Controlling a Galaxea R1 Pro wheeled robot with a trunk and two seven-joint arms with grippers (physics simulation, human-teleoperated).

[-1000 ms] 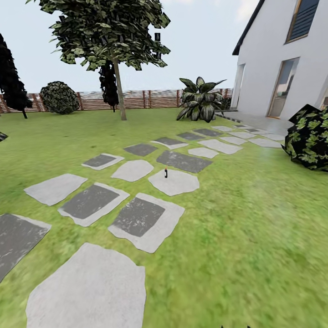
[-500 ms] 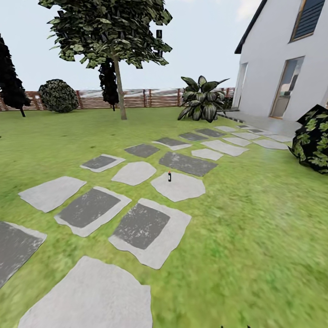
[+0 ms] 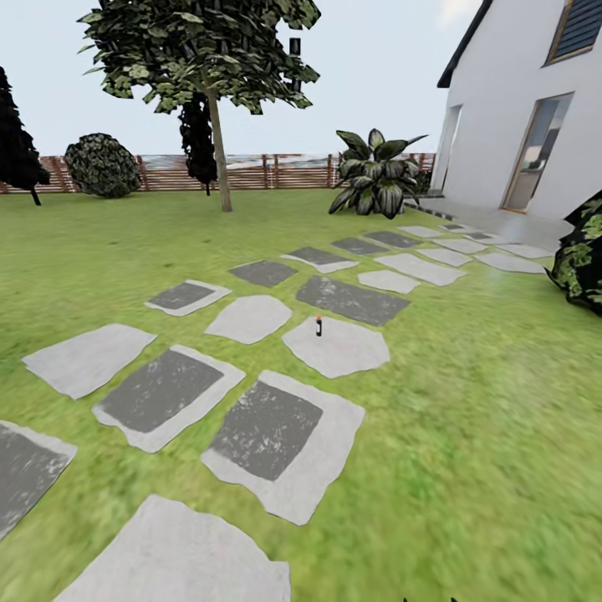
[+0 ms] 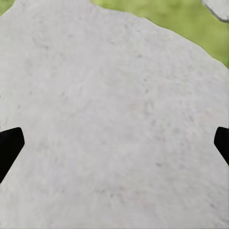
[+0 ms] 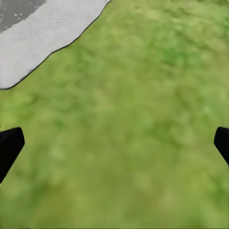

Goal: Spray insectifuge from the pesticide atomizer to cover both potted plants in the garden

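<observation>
Change: whole head view had shifted since the earlier pictures, so the camera moved, not the things; stepping stones drew nearer, the house slid toward the right edge, and the dark bush at right was cut off further.
Pesticide atomizer (image 3: 318, 326): stood upright, small and dark, on a pale stepping stone (image 3: 339, 347) near its left edge, about mid-view; same stone as before; detail too small to make out.
Ground: green lawn (image 3: 468, 401) crossed by a path of irregular flat stones, some pale grey, some dark grey with pale borders, running toward the house.
Surroundings: white house (image 3: 510, 125) at right with tall glazed doors; wooden slat fence (image 3: 251, 171) along the far edge; leafy tree (image 3: 201, 50) with a thin trunk; broad-leaved plant (image 3: 378, 176) near the house corner; round bush (image 3: 102, 165) by the fence; dark bush (image 3: 585, 259) at the right edge.
Left gripper (image 4: 114, 143): fingertips spread to both edges of its wrist view, nothing between them; pale stone beneath, a strip of grass at one corner.
Right gripper (image 5: 114, 143): fingertips likewise wide apart, holding nothing; grass beneath, a stone edge at one corner.
Writing: none legible.
</observation>
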